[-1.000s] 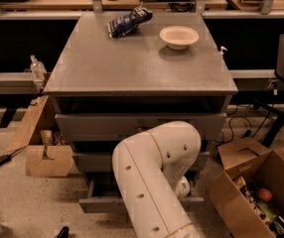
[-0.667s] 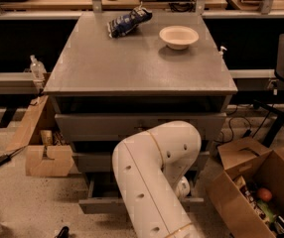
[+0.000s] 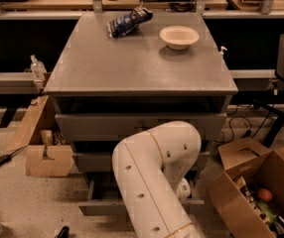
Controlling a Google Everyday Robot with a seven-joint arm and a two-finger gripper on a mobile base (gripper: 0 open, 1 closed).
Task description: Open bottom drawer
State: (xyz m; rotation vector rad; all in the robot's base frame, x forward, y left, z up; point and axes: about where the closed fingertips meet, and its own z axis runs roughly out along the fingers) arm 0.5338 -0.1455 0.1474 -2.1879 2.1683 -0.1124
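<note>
Cabinet (image 3: 140, 127) of grey drawers; bottom drawer (image 3: 100, 208) at its foot, front panel standing proud of those above; white arm (image 3: 152, 182) bent across its front; claw (image 3: 183, 189) low against that front, mostly hidden, whether spread or pinched cannot be told; bowl (image 3: 179, 36) on its tabletop (image 3: 132, 68).

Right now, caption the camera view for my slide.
Arm reaches low to the partly open bottom drawer, hand hidden behind the arm; bowl and bag sit on the cabinet.

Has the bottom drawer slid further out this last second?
Yes. The bottom drawer sits slightly further out below the middle drawer; the gripper is hidden behind the arm.
</note>
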